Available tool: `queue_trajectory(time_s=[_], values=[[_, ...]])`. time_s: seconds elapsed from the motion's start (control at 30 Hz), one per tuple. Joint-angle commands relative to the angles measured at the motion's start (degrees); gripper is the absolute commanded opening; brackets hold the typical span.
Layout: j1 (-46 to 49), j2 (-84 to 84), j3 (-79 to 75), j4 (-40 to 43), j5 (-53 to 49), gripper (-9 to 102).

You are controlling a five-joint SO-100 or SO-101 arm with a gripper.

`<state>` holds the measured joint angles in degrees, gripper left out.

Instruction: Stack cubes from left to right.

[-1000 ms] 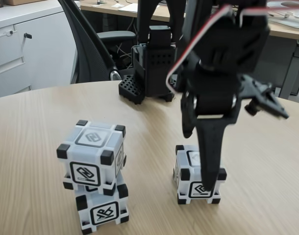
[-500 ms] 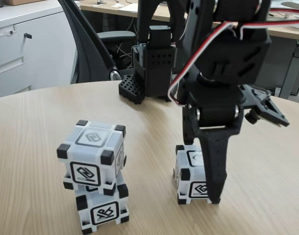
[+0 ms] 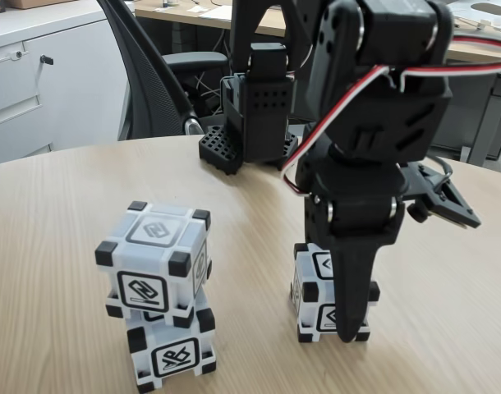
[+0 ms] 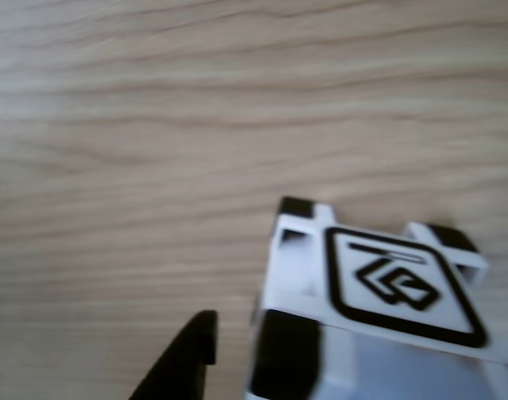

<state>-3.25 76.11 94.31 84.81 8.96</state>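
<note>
Wooden table (image 3: 62,213), white-grey cubes (image 3: 156,261), black corners, framed glyphs.

A round light-wood worktop (image 3: 62,213) with a fine slanting grain fills the foreground of the fixed view; the other view shows the same grain up close (image 4: 154,108). Behind its far edge stands a black mesh-backed office chair (image 3: 152,74). At the upper left is a white cabinet (image 3: 45,74) with drawer fronts and a small dark handle. Along the back runs a wooden desk (image 3: 193,15) with papers lying on it
</note>
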Motion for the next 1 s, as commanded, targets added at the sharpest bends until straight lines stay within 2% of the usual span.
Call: queue_trajectory(time_s=[0.0, 0.13, 0.2, 0.33, 0.97], values=[[0.70, 0.35, -1.14, 0.35, 0.18, 24], [0.70, 0.35, -1.14, 0.35, 0.70, 14], [0.70, 0.35, -1.23, 0.35, 1.23, 13], [0.62, 0.97, -1.23, 0.35, 1.14, 3], [-0.18, 12.66, -11.60, 1.76, 2.64, 1]])
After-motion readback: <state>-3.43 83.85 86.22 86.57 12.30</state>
